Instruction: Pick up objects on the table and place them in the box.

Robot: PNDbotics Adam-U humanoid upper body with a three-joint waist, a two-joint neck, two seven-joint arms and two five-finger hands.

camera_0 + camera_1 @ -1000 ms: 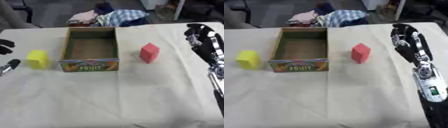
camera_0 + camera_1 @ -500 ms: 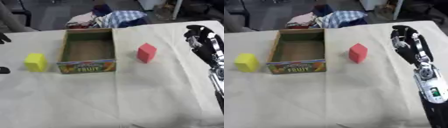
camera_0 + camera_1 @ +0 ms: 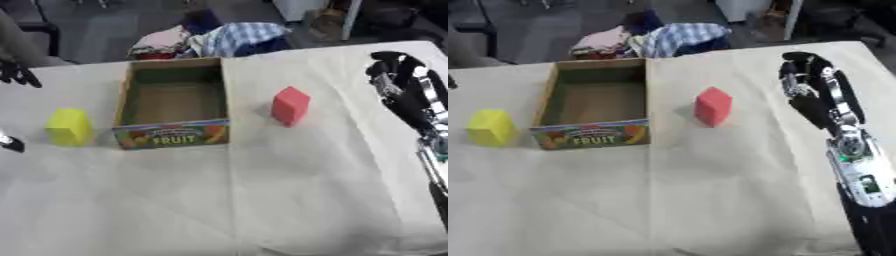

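A cardboard box (image 3: pixel 171 131) printed "FRUIT" stands open and empty at the table's middle left. A yellow block (image 3: pixel 69 127) sits just left of it, and a red block (image 3: pixel 290 105) sits to its right. My right hand (image 3: pixel 813 88) is raised over the table's right side, well right of the red block, open with relaxed fingers and holding nothing. Only dark tips of my left hand (image 3: pixel 16 73) show at the left edge, spread apart, left of the yellow block and not touching it.
A pale cloth (image 3: pixel 262 200) covers the table. A heap of clothes (image 3: pixel 210 40) lies just beyond the far edge behind the box. My right forearm (image 3: pixel 859 175) runs along the table's right side.
My left hand has moved in slightly from the left edge. The right hand and the blocks have stayed put; the picture has shifted slightly.
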